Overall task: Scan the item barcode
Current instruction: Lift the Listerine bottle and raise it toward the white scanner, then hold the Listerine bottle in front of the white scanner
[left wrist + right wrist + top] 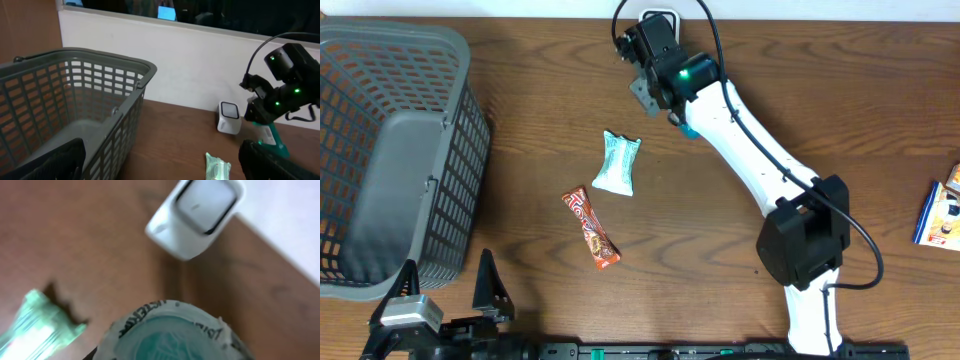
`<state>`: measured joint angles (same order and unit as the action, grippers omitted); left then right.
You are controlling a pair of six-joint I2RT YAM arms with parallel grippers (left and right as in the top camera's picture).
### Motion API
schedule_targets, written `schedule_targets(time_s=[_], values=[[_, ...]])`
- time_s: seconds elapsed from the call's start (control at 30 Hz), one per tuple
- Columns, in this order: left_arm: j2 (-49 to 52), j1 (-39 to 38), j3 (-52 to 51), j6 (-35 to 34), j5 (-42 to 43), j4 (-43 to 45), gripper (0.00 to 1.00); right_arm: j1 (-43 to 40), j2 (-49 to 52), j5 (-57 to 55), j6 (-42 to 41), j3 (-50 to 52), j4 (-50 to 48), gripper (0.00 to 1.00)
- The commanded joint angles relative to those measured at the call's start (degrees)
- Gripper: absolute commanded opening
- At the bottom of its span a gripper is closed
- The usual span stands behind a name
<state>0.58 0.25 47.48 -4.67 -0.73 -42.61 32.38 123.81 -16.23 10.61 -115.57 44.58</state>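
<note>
Teal bottle (172, 335) sits blurred and half cut off below the scanner (197, 215)

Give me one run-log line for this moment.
right tool: shut on teal item, near white scanner | left tool: open, beside basket

Teal item (175, 335), white scanner (197, 215)

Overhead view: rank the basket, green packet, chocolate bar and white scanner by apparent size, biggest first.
1. basket
2. chocolate bar and green packet: about alike, bar longer, packet wider
3. white scanner: smallest showing, though the right arm hides part of it
</note>
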Motion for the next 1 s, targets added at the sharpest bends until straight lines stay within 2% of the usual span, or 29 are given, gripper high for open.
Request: schedule_targets(time_s=[0.0, 0.27, 0.47, 0.7, 0.8, 0.97], values=[[-0.4, -0.2, -0.3, 0.1, 0.1, 0.2, 0.98, 0.4, 4.0, -15.0, 5.2, -0.5, -7.3, 0.01], [-0.4, -0.2, -0.3, 0.1, 0.1, 0.2, 0.98, 1.2, 9.9, -27.6, 17.2, -0.7, -27.0, 0.01], [-0.4, -0.2, -0.3, 0.1, 0.1, 0.2, 0.98, 2.6, 15.9, -33.8, 35.8, -3.2, -50.1, 0.01], [-0.4, -0.2, -0.3, 0.1, 0.1, 0.2, 0.98, 2.7, 30.2, -37.9, 51.0, -19.4, -55.5, 0.01], [-0.4, -0.2, -0.3, 0.1, 0.1, 0.2, 0.98, 2.6, 32.3, -37.0, 47.6, -23.1, -55.8, 0.01], [-0.4, -0.2, -0.4, 0.1, 0.1, 0.2, 0.98, 2.4, 32.5, -33.6, 50.4, -23.3, -57.4, 0.01]])
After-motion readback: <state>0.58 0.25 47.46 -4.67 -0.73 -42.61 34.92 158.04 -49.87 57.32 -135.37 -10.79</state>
